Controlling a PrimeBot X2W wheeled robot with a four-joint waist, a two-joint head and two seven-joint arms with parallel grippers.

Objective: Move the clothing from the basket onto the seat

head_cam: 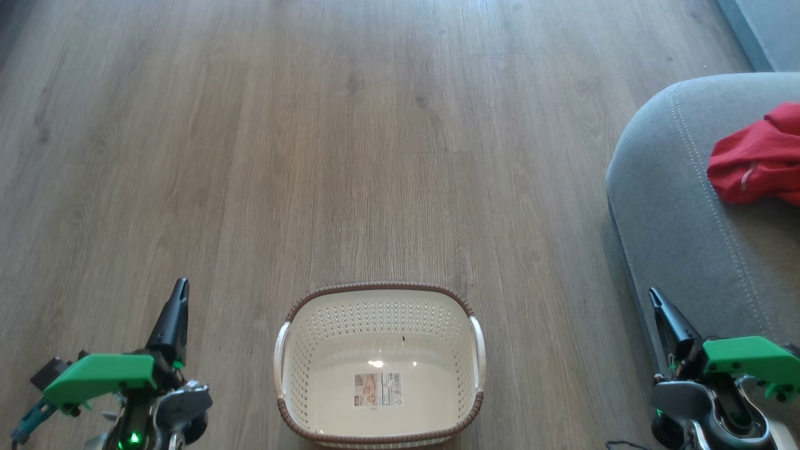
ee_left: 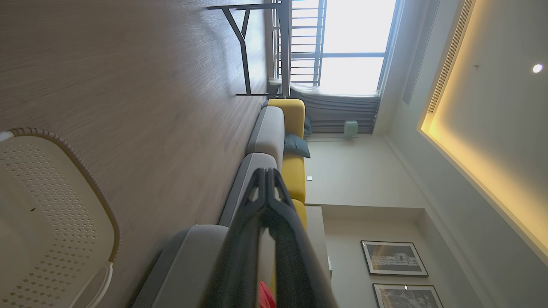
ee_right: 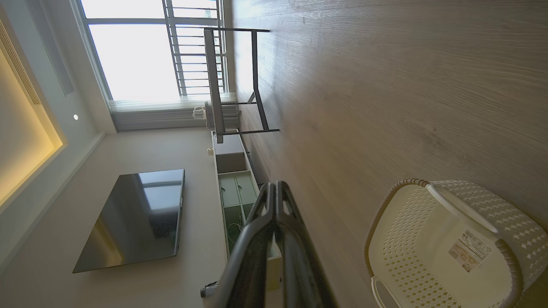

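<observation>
Basket (head_cam: 379, 287) empty, clothing (head_cam: 759, 164) heaped on seat (head_cam: 675, 212) (transfer looks done). Left gripper (head_cam: 180, 289), right gripper (head_cam: 654, 295): jaws clenched, holding nothing. Next move probably none needed.

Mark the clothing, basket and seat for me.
clothing (head_cam: 759, 159): head view, middle of the red fabric lying on the cushion.
basket (head_cam: 380, 287): head view, far side of the brown rim.
seat (head_cam: 669, 206): head view, bare grey upholstery near the rounded edge.
</observation>
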